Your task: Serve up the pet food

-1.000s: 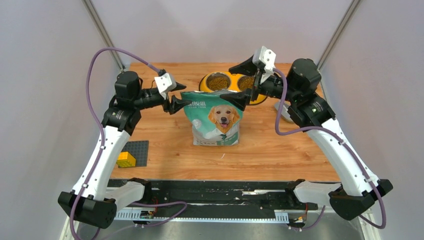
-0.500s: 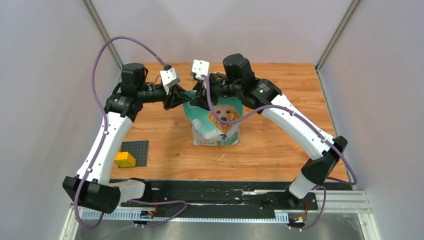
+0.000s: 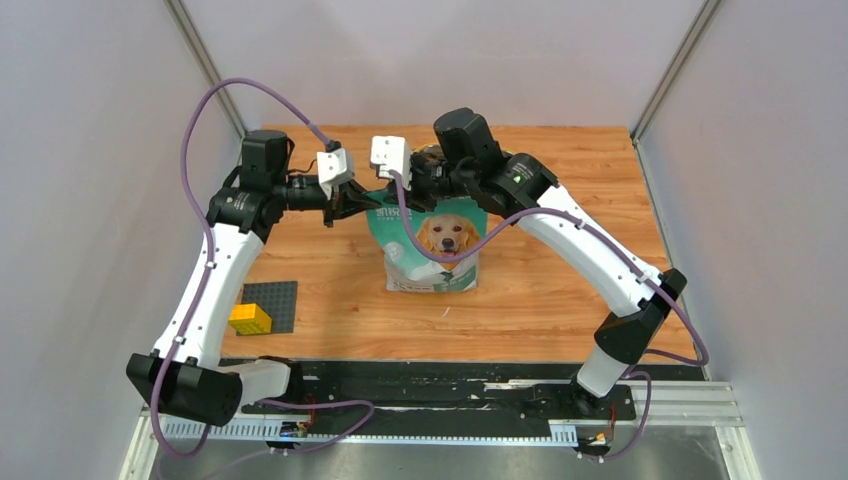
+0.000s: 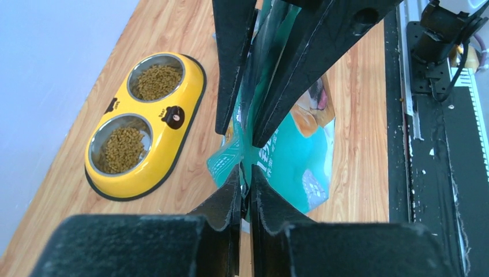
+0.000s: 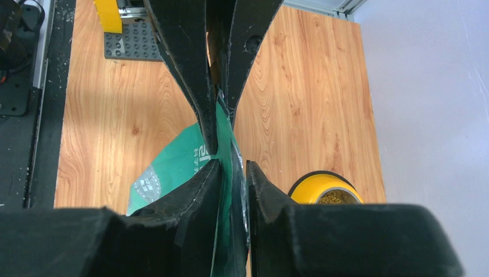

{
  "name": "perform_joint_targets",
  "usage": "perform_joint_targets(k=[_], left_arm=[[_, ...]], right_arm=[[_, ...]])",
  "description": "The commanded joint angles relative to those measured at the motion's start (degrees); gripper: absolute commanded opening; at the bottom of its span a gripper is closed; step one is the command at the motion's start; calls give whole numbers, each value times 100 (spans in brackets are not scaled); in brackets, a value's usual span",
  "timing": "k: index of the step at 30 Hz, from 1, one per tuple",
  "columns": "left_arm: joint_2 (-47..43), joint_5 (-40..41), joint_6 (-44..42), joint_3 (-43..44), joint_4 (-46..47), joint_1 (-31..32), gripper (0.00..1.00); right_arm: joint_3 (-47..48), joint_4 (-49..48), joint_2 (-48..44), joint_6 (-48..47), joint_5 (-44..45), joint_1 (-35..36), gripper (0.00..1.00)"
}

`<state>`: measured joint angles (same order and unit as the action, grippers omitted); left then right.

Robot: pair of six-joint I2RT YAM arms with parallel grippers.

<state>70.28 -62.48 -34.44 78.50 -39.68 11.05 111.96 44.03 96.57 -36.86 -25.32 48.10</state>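
Note:
The teal-green pouch (image 3: 437, 252) with the golden retriever stands upright mid-table. My left gripper (image 3: 366, 205) pinches the left end of its top edge; in the left wrist view the left gripper (image 4: 246, 178) has its jaws shut on the pouch (image 4: 300, 161). My right gripper (image 3: 402, 196) meets the same edge from the other side, and the right wrist view shows the right gripper (image 5: 233, 166) still part open around the pouch (image 5: 173, 167). Brown pet food (image 4: 154, 81) fills both steel bowls of the yellow feeder (image 4: 173, 135), which also shows as the feeder (image 5: 314, 186) in the right wrist view.
A dark studded baseplate (image 3: 276, 303) with a yellow brick (image 3: 252, 319) lies at the table's near left. In the top view the right arm hides the feeder. Grey walls close in both sides, and a black rail (image 3: 430, 385) runs along the near edge.
The right arm swung left from above the feeder to the pouch's top edge. The left gripper closed onto that edge, the right one closed only partway, and the left gripper shifted slightly.

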Motion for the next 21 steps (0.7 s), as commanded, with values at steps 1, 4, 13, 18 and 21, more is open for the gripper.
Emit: perform_joint_targets(k=[1,4,13,18,21], left_arm=[[-166,-459,-406,110,-76,-50,11],[-165,-541,-292,100,90,-50,17],[-137,-677,92,34,545,-50,38],[-49,-645,-406,138,16,-50,0],[18,-498,-725,223,-370,-50,0]], right_arm=[[130,180,-91,-692,114,73,23],[133,178,-59,-886,179,107,24],[429,500,162,-1266,202,200,23],[605,721,291,-1271,508,248,6],[601,823,248,-1286,688,262,0]])
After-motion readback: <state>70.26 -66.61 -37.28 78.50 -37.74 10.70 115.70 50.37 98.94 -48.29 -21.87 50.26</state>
